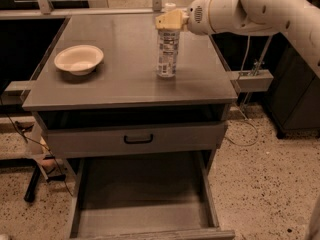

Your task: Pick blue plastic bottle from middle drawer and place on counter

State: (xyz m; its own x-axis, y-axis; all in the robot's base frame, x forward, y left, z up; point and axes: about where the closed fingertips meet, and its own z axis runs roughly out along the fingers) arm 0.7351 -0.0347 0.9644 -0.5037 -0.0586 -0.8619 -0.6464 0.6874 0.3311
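The blue plastic bottle point(166, 54) stands upright at the middle right of the counter point(125, 84), its base on or just above the surface. My gripper point(169, 20) comes in from the right on the white arm point(240, 9) and is shut on the bottle's neck. The white cap point(170, 6) pokes up above the tan fingers point(164, 22). The middle drawer point(145, 209) is pulled open below, and its grey floor is bare.
A cream bowl point(78, 59) sits on the counter's left side. A shut drawer front with a black handle point(138, 139) is above the open drawer. A side bracket point(250, 79) sticks out to the right of the cabinet. The floor is speckled.
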